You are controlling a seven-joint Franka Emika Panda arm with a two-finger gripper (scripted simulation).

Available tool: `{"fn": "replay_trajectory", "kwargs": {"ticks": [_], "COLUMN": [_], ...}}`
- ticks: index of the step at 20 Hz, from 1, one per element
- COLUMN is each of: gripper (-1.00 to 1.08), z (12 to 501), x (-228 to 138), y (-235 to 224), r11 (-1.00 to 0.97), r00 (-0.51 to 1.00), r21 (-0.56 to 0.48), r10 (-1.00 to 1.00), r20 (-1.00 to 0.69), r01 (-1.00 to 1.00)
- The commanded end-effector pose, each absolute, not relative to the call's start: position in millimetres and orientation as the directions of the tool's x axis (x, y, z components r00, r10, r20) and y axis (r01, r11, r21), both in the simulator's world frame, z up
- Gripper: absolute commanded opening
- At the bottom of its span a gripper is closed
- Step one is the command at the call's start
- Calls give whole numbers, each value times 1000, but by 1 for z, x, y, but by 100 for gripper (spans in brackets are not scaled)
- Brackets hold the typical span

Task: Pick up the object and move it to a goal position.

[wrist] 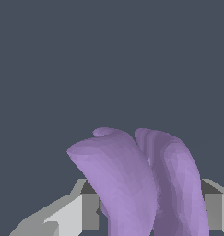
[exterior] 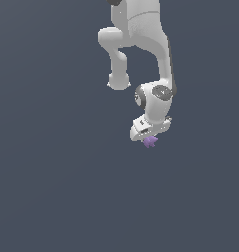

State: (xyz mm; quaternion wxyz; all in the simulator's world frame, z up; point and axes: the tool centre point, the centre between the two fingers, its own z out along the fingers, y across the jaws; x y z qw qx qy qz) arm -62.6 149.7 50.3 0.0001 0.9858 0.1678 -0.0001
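Open grey space all around the gripper (exterior: 149, 136); the only thing in the way is the purple object (exterior: 150, 141) filling the gap between its fingers (wrist: 72, 214).

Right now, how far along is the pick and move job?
Done: the hand is shut on the purple object, which sits between the fingers in the wrist view. In hand: carrying it. Left: reaching the goal, which no view shows.

A white robot arm (exterior: 140, 44) reaches down from the top of the exterior view, its wrist bent so the pincer (exterior: 149, 138) points downward. In the wrist view, the pincer's grey fingers (wrist: 83, 209) stand apart, closed against a purple object (wrist: 136, 184) between them.
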Motion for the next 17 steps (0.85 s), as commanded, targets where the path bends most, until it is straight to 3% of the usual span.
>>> {"fn": "replay_trajectory", "kwargs": {"ticks": [1, 9, 17], "gripper": [-100, -100, -100], "z": [50, 50, 50], "x": [-79, -114, -117], "y": [163, 193, 198], "r11": [-944, -944, -944], "r00": [944, 944, 944], "r21": [0, 0, 0], "r10": [331, 331, 331], "r20": [0, 0, 0], "r01": [331, 331, 331]}}
